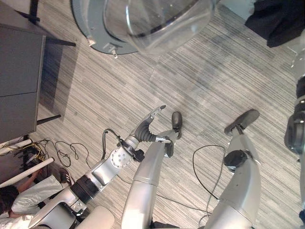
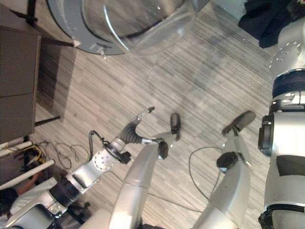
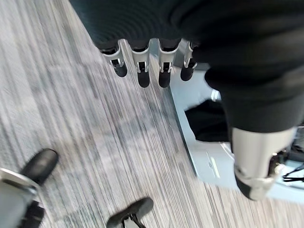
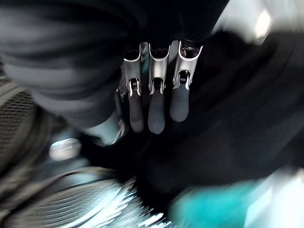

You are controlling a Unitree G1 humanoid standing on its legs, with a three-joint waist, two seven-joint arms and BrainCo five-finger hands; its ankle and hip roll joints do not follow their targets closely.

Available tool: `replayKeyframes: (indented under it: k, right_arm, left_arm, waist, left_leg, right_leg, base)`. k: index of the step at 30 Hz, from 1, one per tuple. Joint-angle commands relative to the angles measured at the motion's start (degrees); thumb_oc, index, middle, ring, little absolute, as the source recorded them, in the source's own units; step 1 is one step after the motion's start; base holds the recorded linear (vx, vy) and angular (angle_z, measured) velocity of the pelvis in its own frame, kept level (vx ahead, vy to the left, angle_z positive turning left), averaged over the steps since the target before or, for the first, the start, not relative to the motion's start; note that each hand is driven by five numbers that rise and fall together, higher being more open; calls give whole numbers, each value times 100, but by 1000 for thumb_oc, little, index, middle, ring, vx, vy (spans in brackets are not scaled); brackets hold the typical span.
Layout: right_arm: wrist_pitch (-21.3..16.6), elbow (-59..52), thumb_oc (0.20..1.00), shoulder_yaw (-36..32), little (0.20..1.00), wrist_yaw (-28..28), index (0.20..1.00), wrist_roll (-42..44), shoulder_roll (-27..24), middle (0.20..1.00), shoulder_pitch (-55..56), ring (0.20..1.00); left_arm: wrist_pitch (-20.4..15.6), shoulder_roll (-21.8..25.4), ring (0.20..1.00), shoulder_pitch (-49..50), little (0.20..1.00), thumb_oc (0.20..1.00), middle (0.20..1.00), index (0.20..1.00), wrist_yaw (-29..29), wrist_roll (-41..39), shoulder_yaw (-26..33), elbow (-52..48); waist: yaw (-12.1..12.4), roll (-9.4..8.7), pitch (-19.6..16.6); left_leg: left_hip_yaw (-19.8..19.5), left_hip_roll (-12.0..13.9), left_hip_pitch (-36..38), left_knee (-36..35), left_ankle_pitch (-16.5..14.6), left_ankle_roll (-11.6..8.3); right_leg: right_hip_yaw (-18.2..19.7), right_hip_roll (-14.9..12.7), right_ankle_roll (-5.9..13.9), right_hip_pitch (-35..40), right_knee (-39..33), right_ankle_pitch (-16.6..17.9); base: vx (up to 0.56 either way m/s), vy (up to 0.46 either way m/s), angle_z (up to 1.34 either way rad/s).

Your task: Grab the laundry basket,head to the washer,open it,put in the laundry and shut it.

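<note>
One washer door [image 1: 157,24], round and of clear glass, is seen swung open above the striped floor [image 1: 200,81]. The left hand [image 1: 151,120] is held over the floor with fingers straight and relaxed, grasping nothing. The right hand [image 4: 154,102] is seen with bent fingers against one mass of dark laundry [image 4: 237,118].

Grey striped floor [image 1: 119,86], dark cabinet [image 1: 19,81]
</note>
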Motion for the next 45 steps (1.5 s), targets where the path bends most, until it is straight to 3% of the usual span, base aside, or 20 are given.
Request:
replayKeyframes:
  k: [1, 5, 12, 27, 45]
  right_arm:
    - [362, 292, 1000, 327, 1000, 281, 1000, -211, -162, 1000, 621, 1000]
    - [723, 1183, 1000, 259, 1000, 536, 1000, -280, -179, 1000, 958, 1000]
    - [875, 1148, 1000, 611, 1000, 995, 1000, -891, -340, 1000, 1542, 1000]
    - [656, 1075, 1000, 752, 1000, 485, 1000, -1117, -804, 1000, 725, 1000]
    - [548, 1072, 1000, 710, 1000, 437, 1000, -401, -619, 1000, -31, 1000]
  left_arm:
    - [-175, -153, 1000, 342, 1000, 1000, 1000, 1000, 37, 16, 2, -107]
    - [-85, -234, 1000, 290, 1000, 1000, 1000, 1000, 23, 214, -34, -73]
    - [-108, -182, 1000, 496, 1000, 1000, 1000, 1000, -33, 307, 78, -186]
    - [-196, -107, 1000, 276, 1000, 1000, 1000, 1000, 233, 127, 232, -509]
    - [-332, 214, 1000, 327, 1000, 1000, 1000, 1000, 361, -211, 521, -799]
  waist:
    - [115, 344, -259]
    - [65, 420, -133]
    - [34, 434, -78]
    - [67, 438, 63]
    - [368, 415, -186]
  left_leg:
    - [-248, -18, 58, -877, 83, -396]
    - [-283, 2, -31, -896, 128, -418]
    - [-294, 51, -93, -917, 186, -456]
    - [-369, -14, -548, -985, 342, -500]
    - [-519, -182, -1019, -911, 390, -506]
  right_leg:
    - [259, -234, 786, -1, 1135, -1613]
    - [281, -214, 748, -119, 1203, -1678]
    - [290, -150, 697, -234, 1292, -1770]
    - [412, -162, 662, -781, 1541, -1956]
    - [472, -320, 546, -1180, 1952, -2246]
  base:
    - [-1, -46, -2]
    - [0, -17, 0]
    - [6, -22, 1]
    - [14, -34, 4]
    - [12, -19, 8]
